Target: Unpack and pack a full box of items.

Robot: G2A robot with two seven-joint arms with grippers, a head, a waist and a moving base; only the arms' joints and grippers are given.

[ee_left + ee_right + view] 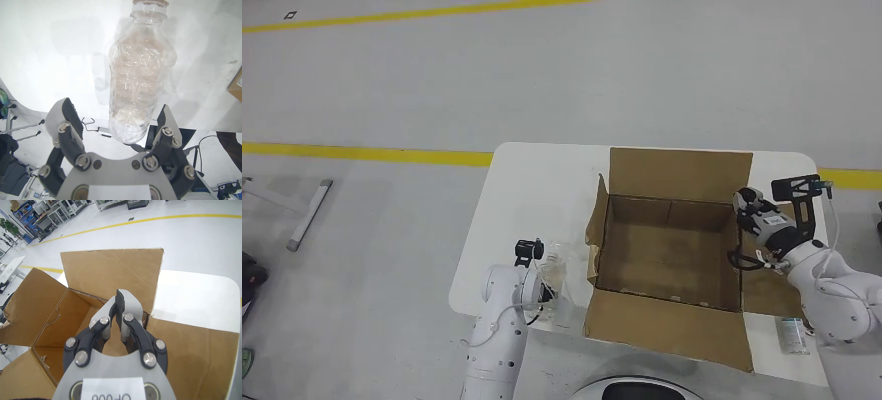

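White, rounded shells cover the left arm [504,320], left of the cardboard box [682,172], and the right arm [832,290], at the box's right flap. Thin black cables run at both wrists. The left gripper [116,108] and right gripper [117,300] each have a silver-grey plate, black links, round silver screws, ribbed black pads [72,117] and a white label.

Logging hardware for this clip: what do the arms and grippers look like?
The left arm and right arm are white rounded shells with black cables near the wrists. The left gripper and right gripper match: silver finger plates, ribbed black pads, black linkages, silver screws, white base label.
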